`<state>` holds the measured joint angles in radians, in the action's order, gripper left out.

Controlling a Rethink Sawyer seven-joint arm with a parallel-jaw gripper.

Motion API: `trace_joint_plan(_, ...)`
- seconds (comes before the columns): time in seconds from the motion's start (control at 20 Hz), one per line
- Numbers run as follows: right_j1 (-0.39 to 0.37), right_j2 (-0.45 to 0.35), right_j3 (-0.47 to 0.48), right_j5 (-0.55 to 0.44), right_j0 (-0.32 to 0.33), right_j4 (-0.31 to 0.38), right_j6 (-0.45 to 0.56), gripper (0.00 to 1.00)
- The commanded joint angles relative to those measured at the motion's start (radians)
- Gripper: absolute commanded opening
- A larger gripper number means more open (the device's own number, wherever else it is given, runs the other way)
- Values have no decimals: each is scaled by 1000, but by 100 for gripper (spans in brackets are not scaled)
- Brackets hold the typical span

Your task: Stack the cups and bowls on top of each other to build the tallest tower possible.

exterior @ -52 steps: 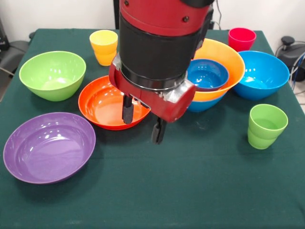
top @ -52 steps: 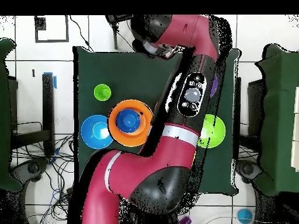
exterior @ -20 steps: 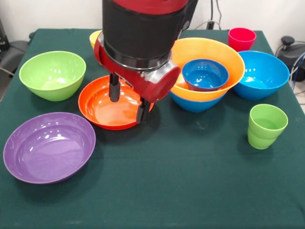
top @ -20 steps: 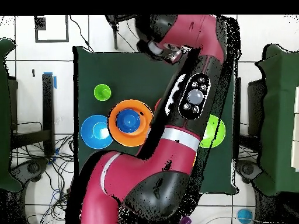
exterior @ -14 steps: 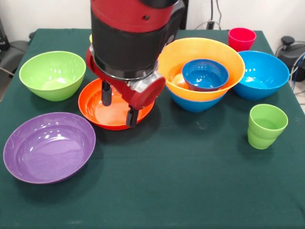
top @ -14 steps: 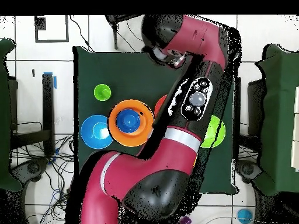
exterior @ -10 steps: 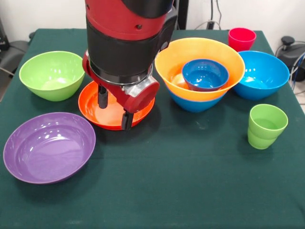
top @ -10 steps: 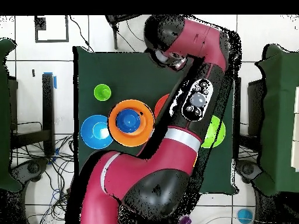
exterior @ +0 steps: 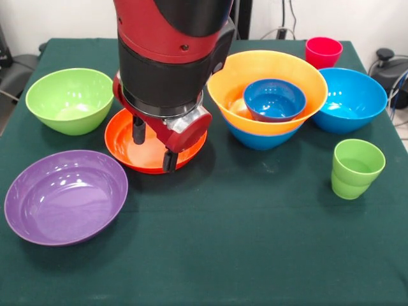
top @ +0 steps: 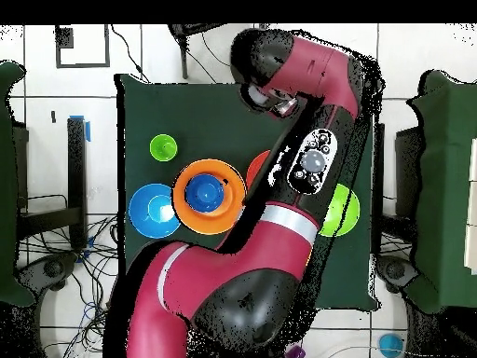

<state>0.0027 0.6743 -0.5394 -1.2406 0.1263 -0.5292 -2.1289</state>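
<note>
Over orange-red bowl (exterior: 145, 148), left of table centre in front view: gripper (exterior: 154, 145), jaws spread apart, grasping nothing, both fingers well above table. Just right: tower (exterior: 268, 102) of blue bowl, large yellow-orange bowl, small blue bowl nested. Beside tower, right: second large blue bowl (exterior: 352, 99). Behind: red-pink cup (exterior: 323, 51). Near right: light green cup (exterior: 356, 168). Far left: lime green bowl (exterior: 70, 99). Near left: purple bowl (exterior: 65, 196). All on green tablecloth (exterior: 255, 242).
</note>
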Motion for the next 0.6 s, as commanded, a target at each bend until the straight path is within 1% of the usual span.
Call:
trace_joint_plan(0.05,27,-106,-111,90,-30,59,-85,100)
trace_joint_plan(0.3,44,-98,-99,92,-32,58,-98,100)
trace_joint_plan(0.45,50,-102,-111,111,-42,56,-117,100)
trace_joint_plan(0.6,64,-101,-103,125,-43,53,-130,100)
